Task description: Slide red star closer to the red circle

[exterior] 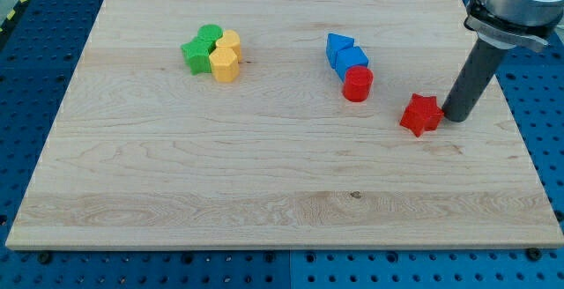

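Now my tip point(456, 116), a fingerless rod, touches the red star's point(420, 114) right side.

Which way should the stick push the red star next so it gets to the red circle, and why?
Probably a short push toward the view's left and slightly up. My tip sits right beside the red star, on its right side, and the red circle lies to the star's left and a little higher, with bare board between them. Pushing from this side should slide the star toward it.
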